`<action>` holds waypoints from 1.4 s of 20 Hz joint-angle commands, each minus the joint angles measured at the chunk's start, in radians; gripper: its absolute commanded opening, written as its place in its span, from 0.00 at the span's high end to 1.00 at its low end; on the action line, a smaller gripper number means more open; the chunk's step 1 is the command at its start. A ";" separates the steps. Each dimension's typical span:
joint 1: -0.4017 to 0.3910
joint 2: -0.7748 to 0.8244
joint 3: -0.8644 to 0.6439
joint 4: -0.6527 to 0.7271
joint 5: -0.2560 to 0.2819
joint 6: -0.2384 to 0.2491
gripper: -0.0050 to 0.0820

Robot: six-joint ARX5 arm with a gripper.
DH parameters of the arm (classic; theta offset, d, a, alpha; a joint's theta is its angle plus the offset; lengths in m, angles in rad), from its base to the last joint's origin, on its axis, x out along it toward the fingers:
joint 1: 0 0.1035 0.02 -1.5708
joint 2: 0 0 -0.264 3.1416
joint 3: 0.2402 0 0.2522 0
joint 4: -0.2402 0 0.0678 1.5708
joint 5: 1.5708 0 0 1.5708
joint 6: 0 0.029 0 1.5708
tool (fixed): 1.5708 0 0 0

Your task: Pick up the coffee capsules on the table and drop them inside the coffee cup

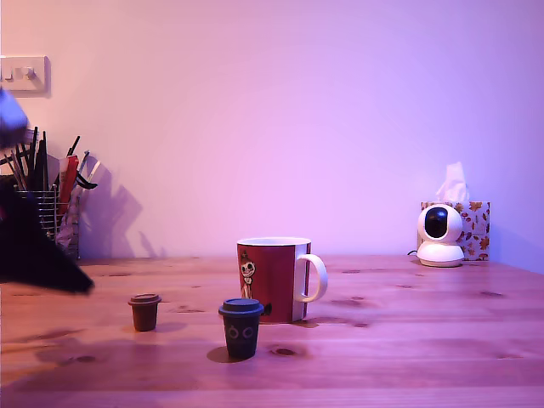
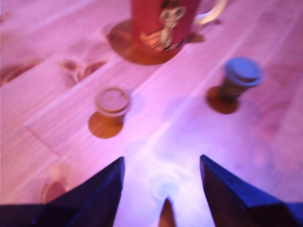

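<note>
The red mug (image 1: 274, 278) with a white handle and a pale cartoon figure stands upright mid-table; the wrist view catches its lower part (image 2: 161, 23). A brown capsule (image 1: 144, 312) (image 2: 112, 102) stands upright toward the exterior view's left of the mug. The dark grey-green capsule (image 1: 241, 328) (image 2: 239, 78) stands nearer the front edge. My gripper (image 2: 161, 165) hovers above the bare wood, open and empty, its dark fingers (image 2: 102, 189) apart, short of both capsules. In the exterior view only a dark part of the arm (image 1: 34, 246) shows at the left edge.
A wire utensil holder (image 1: 51, 212) full of tools stands at the back on the exterior view's left. A small white camera (image 1: 440, 234) and a tissue box (image 1: 472, 225) sit at the back right. A wall switch (image 1: 24, 75) is above the holder.
</note>
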 commanded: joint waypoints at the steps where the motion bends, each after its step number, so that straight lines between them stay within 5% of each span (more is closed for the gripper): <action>1: -0.003 0.053 0.000 0.073 0.005 -0.008 0.43; 13: -0.088 0.341 0.001 0.535 -0.069 -0.087 0.43; 20: -0.114 0.434 0.002 0.694 -0.133 -0.136 0.43; 28: -0.121 0.494 0.017 0.782 -0.139 -0.191 0.43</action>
